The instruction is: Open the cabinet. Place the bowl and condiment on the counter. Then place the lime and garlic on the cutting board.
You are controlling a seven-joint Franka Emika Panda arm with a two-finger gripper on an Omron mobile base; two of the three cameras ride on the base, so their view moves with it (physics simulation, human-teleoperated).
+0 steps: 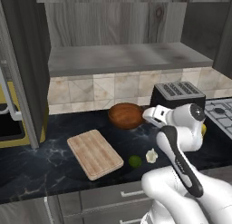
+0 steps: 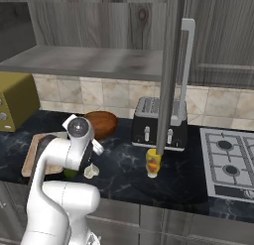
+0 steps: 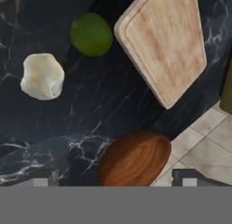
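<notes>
The cabinet [image 1: 127, 57] stands open, its grey shelf bare. The reddish-brown bowl [image 1: 126, 115] sits on the black counter [image 1: 45, 159] by the tiled wall. The tan cutting board [image 1: 94, 153] lies left of the green lime [image 1: 134, 161] and the off-white garlic [image 1: 152, 155], both on the counter. The yellow condiment [image 2: 153, 163] stands in front of the toaster. In the hand view my gripper [image 3: 117, 178] is open and holds nothing. It hovers over the bowl [image 3: 135, 158], with the lime [image 3: 91, 34], the garlic [image 3: 42, 76] and the board [image 3: 165, 41] beyond.
A black toaster [image 1: 176, 96] stands at the back right, beside a stove [image 2: 228, 164]. The open cabinet door [image 2: 171, 65] with its silver handle hangs above the condiment. A yellow appliance [image 2: 15, 105] sits at the far left. Grey drawers [image 1: 113, 196] run below the counter edge.
</notes>
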